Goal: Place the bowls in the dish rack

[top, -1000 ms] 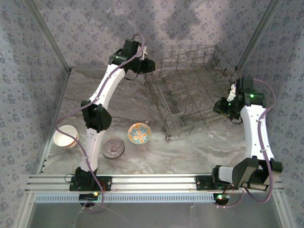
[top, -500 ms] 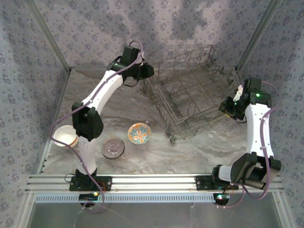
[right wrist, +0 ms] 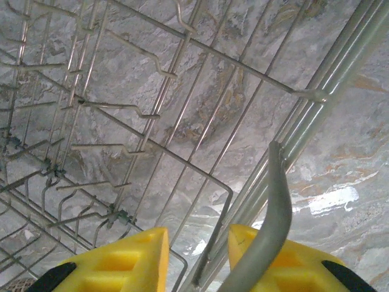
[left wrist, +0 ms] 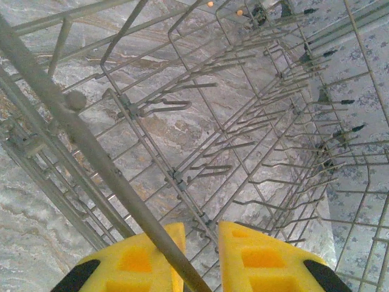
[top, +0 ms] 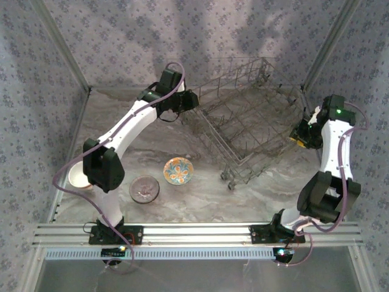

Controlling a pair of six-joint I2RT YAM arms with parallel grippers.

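The dish rack (top: pixel 249 121) is a grey wire basket standing askew at the back right of the marble table. My left gripper (top: pixel 189 100) is at its left corner, its yellow fingers closed around the thick rim rail (left wrist: pixel 79 131), seen close in the left wrist view (left wrist: pixel 200 234). My right gripper (top: pixel 299 134) holds the rack's right side, with side wires and a curved grey rail (right wrist: pixel 276 201) between its fingers (right wrist: pixel 197 237). Three bowls sit on the table left of the rack: a colourful patterned bowl (top: pixel 179 171), a grey-speckled bowl (top: pixel 144 189), and a white bowl (top: pixel 74 177) half hidden by my left elbow.
Patterned cloth walls and slanted metal posts close in the table on three sides. The aluminium rail (top: pixel 194 234) with both arm bases runs along the near edge. My left arm arches over the table's left half.
The rack has turned and slid right and nearer, both grippers moving with it. My right gripper went toward the right wall; my left elbow swung left over the white bowl.
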